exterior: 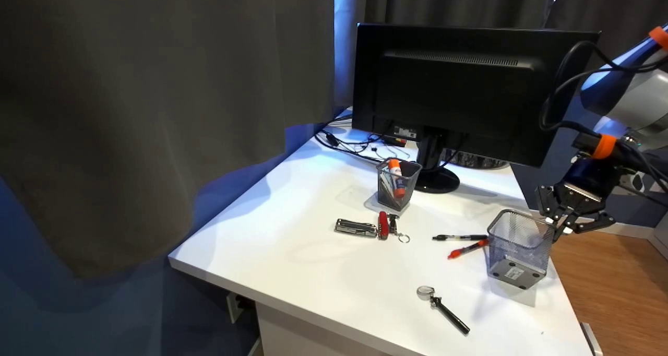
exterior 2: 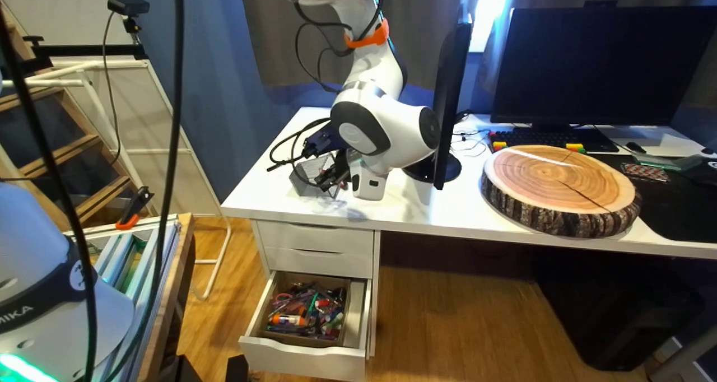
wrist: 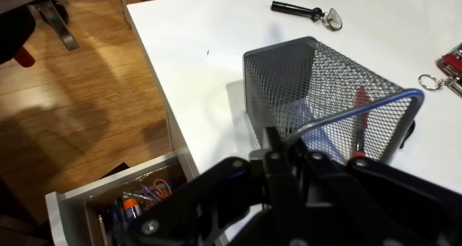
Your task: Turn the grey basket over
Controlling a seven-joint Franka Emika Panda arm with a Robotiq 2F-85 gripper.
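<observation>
The grey basket (exterior: 518, 249) is a dark wire-mesh box near the end of the white desk. It is tilted, with its solid underside and label turned partly sideways in an exterior view. It also shows in an exterior view (exterior 2: 305, 183), partly behind the arm. In the wrist view the basket (wrist: 303, 76) has its open end towards the gripper. My gripper (wrist: 287, 145) is shut on the rim at a corner of the basket. The gripper also shows in both exterior views (exterior: 557, 224) (exterior 2: 327, 179). I cannot tell whether the basket touches the desk.
A black pen (exterior: 459, 237) and red pen (exterior: 468, 249) lie beside the basket. A magnifier (exterior: 443, 309), a silver tool (exterior: 356, 228) and a red pocket knife (exterior: 383, 225) lie on the desk. Another mesh cup (exterior: 389, 197) and the monitor (exterior: 459, 95) stand behind. A drawer (exterior 2: 305, 357) is open below.
</observation>
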